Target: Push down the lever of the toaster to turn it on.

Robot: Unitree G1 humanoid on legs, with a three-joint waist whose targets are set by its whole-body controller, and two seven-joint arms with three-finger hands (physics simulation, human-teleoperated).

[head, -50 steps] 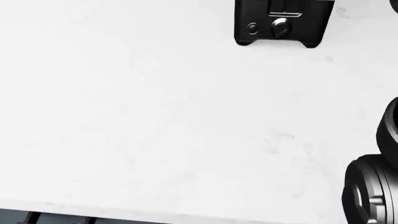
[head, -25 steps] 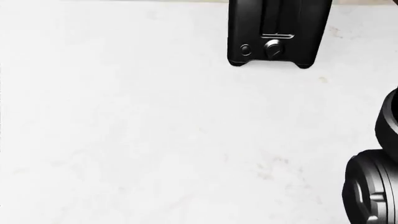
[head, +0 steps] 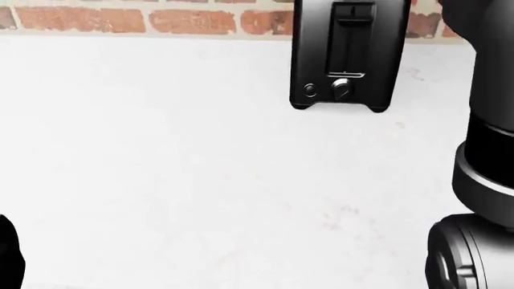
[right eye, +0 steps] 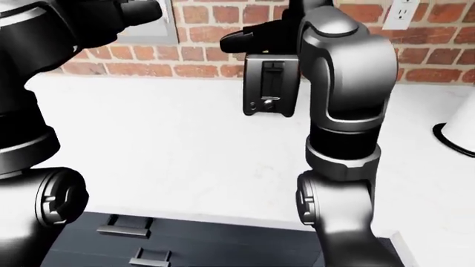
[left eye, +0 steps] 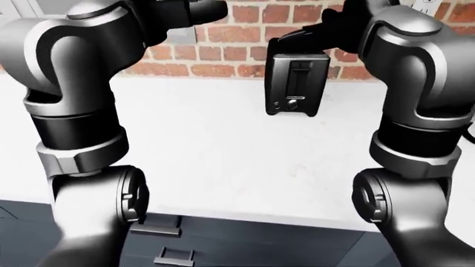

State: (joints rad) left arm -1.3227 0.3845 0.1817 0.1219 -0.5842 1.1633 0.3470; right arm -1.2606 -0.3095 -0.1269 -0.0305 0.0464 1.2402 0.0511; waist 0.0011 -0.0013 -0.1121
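Note:
A black toaster point(head: 347, 60) stands on the white counter point(head: 161, 156) against the brick wall. Its lever point(head: 354, 11) sits at the top of the slot, above two round knobs point(head: 340, 90). In the right-eye view my right hand point(right eye: 239, 35) hangs just above the toaster's top point(right eye: 271, 83), fingers stretched to the left and holding nothing. My left hand point(left eye: 211, 10) is raised at the top of the left-eye view, well left of the toaster; its fingers are too dark to read.
A brick wall point(left eye: 223, 33) runs behind the counter, with a wall outlet point(right eye: 407, 8) at the upper right. A white object on a dark base point(right eye: 456, 133) stands at the right edge. Dark drawers with handles point(left eye: 165, 228) lie below the counter's edge.
The head view has tilted up: the toaster has slid down the picture and the brick wall now shows. My right arm now rises higher along the right edge.

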